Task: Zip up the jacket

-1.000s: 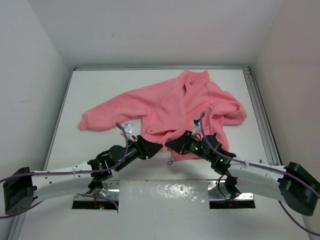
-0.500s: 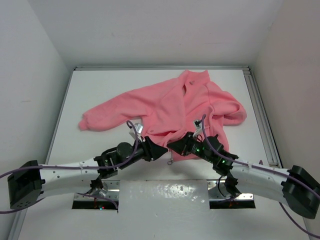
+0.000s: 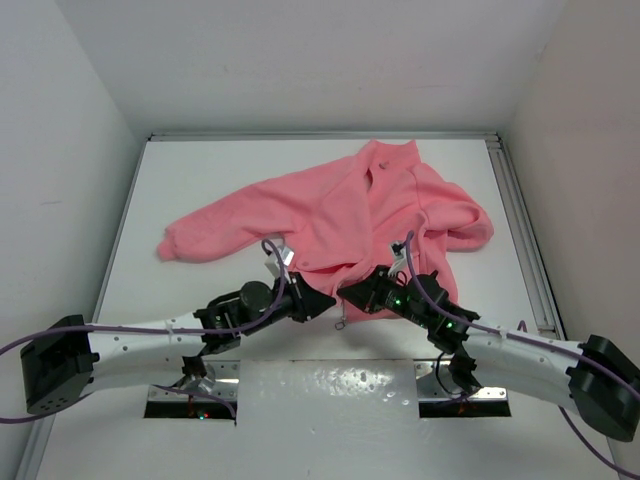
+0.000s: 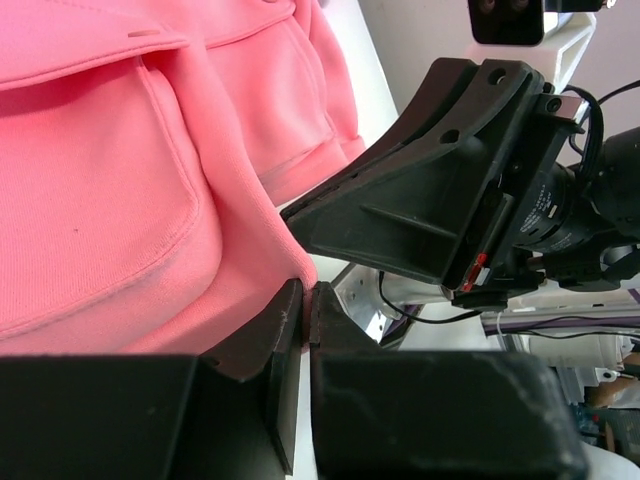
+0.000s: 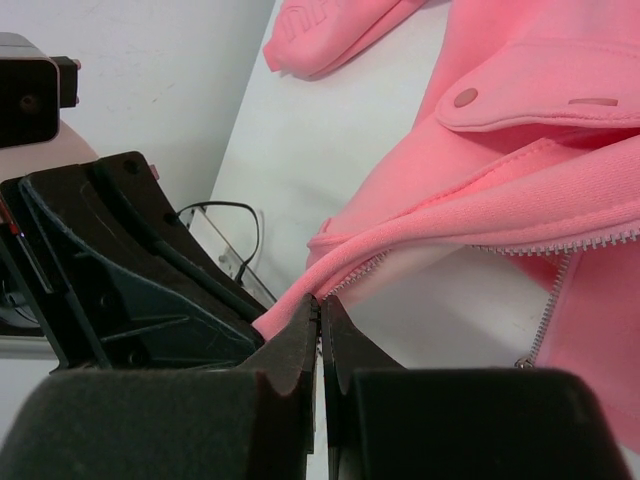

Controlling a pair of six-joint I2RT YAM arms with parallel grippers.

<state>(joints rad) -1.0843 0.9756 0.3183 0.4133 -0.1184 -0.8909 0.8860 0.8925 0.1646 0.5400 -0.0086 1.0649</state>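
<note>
top external: left claw (image 3: 322,303), right claw (image 3: 349,292) tip-to-tip on jacket (image 3: 340,210) hem

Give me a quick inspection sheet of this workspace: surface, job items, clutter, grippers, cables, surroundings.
Surface: white table; shiny plate between the arm bases.
Job's things: pink jacket lying flat, collar at the far side, front open at the hem; zipper teeth exposed.
Clutter: nothing seen.
Grippers: left gripper and right gripper each pinch the jacket's bottom edge, tips close together.
Cables: purple cables run along both arms.
Surroundings: white walls on three sides; metal rail at the table's right edge.
</note>
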